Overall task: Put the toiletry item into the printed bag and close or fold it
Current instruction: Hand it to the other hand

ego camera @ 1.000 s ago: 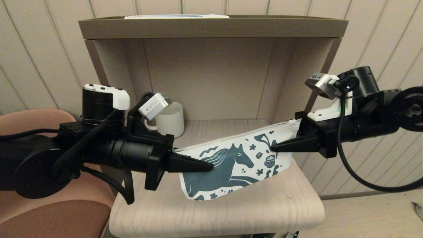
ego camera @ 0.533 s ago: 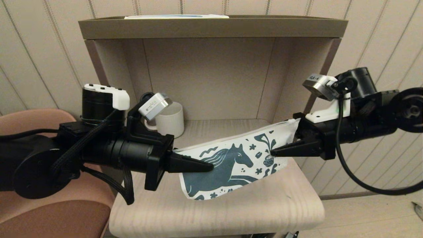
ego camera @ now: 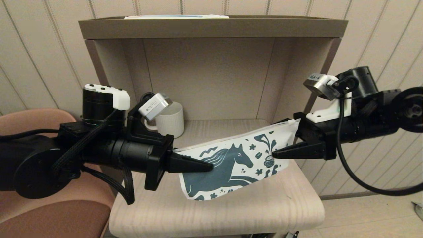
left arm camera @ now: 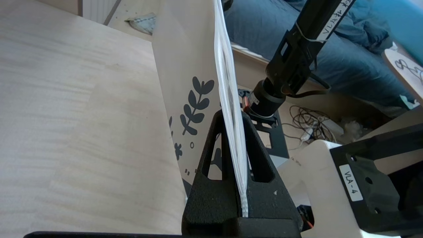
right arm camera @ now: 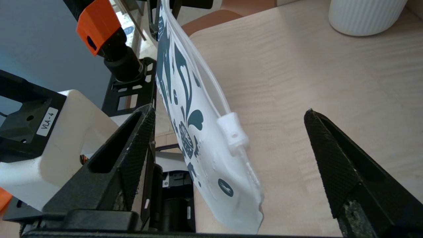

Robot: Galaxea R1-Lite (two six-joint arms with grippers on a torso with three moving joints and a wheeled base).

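Head view: the left pincer (ego camera: 206, 166) pinches the printed bag (ego camera: 231, 165) above the desk (ego camera: 231, 208); the right pincer (right arm camera: 228, 138) stands spread around its zipper end.

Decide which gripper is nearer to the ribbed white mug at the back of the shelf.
Left. The left gripper, shut on the printed bag, sits just in front of the ribbed white mug. The right gripper, open around the bag's zipper end, is across the shelf, far from the mug.
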